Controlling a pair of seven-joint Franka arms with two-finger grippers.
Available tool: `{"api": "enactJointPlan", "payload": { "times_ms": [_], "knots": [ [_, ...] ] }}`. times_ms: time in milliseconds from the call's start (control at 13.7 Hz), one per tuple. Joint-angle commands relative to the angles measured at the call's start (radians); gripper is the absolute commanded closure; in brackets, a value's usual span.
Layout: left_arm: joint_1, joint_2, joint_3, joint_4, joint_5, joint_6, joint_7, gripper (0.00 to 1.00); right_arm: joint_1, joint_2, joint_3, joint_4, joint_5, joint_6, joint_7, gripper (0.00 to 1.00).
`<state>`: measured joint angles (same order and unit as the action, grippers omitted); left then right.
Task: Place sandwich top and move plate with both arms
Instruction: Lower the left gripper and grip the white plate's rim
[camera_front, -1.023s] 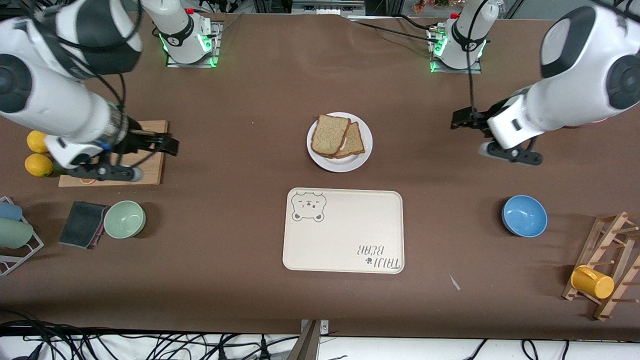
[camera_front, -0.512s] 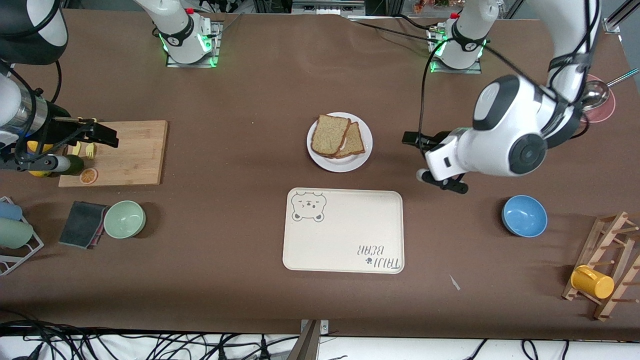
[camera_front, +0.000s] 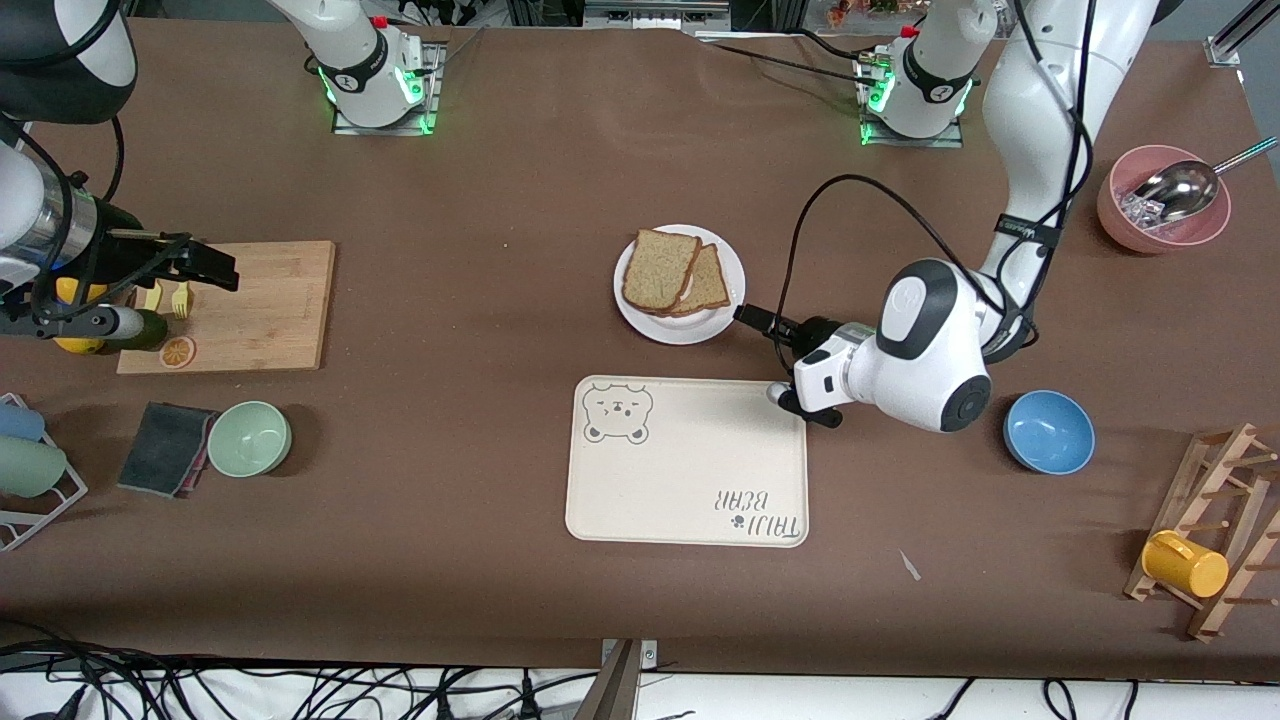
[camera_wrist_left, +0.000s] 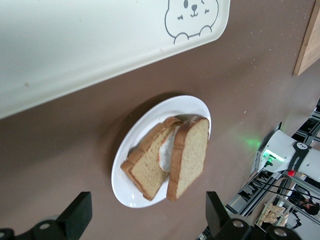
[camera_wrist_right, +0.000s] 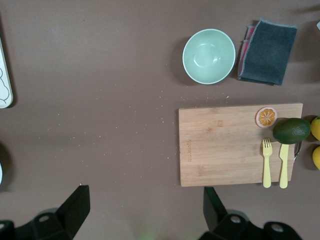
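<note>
Left gripper (camera_front: 752, 316) low at the plate's (camera_front: 690, 328) four o'clock, fingers spread, top slice (camera_front: 659, 269) on plate, right gripper (camera_front: 205, 270) spread over the board (camera_front: 270, 310), waiting

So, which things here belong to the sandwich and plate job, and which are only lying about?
For the job:
- sandwich top
- plate
- left gripper, open beside the plate
- right gripper, open over the cutting board

Lying about:
- bear tray
- green bowl
- blue bowl
- yellow cup
- dark cloth
</note>
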<state>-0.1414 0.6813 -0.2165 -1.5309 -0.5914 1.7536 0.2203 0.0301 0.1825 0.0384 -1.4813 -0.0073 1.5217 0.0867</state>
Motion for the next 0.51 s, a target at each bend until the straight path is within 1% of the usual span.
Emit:
{"api": "enactJointPlan", "payload": {
  "times_ms": [0,219,365,439],
  "knots": [
    [-0.003,0.036,-0.014,0.014,-0.030,0.039,0.092,0.13,0.005,-0.015,0.005,-0.008,0.019,0.015,0.042,0.00],
    [-0.015,0.040,-0.017,-0.038,-0.030,0.110,0.220,0.30,0.016,-0.009,0.006,-0.014,0.021,0.037,0.070,0.00],
    [-0.029,0.043,-0.017,-0.055,-0.030,0.148,0.264,0.30,0.017,-0.011,0.006,-0.013,0.020,0.041,0.067,0.00],
    [-0.030,0.044,-0.018,-0.078,-0.031,0.179,0.307,0.30,0.020,-0.011,0.008,-0.013,0.017,0.041,0.065,0.00]
  ]
}}
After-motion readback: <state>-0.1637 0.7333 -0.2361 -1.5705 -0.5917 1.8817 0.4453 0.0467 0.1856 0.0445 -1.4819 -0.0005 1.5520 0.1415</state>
